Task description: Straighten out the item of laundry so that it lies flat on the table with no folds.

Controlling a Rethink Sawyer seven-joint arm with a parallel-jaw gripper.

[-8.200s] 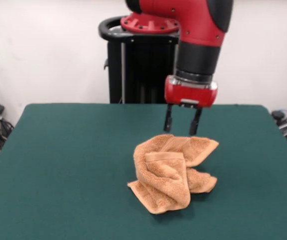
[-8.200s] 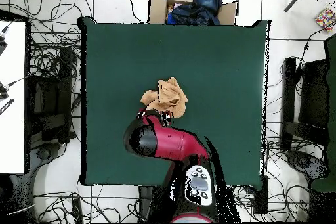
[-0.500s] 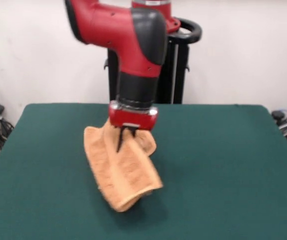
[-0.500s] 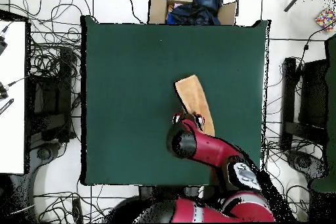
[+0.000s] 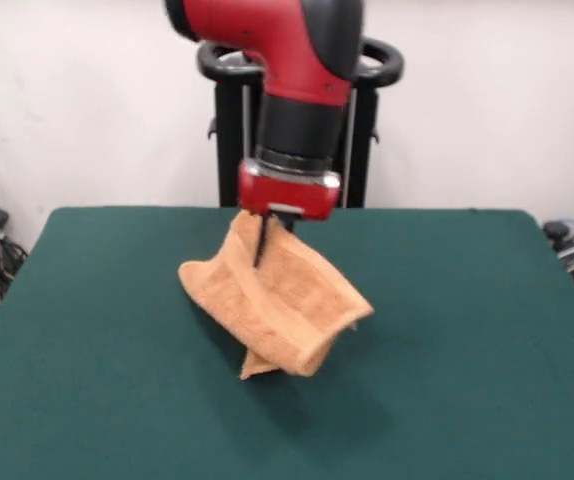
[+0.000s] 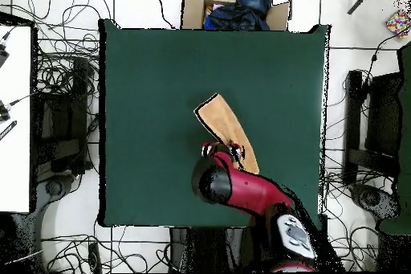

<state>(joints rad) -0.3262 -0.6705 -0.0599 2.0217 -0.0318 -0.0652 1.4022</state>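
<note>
Jaws of the red-and-black arm pinch the orange-tan terry towel at its top edge. It hangs folded beneath them, above the dark green felt surface.

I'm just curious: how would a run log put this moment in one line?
gripper: shut on towel | towel: lifted, hanging folded, low corner at table | flat: not yet

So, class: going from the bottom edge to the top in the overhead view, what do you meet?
Robot arm → towel → bare table → cardboard box.
</note>
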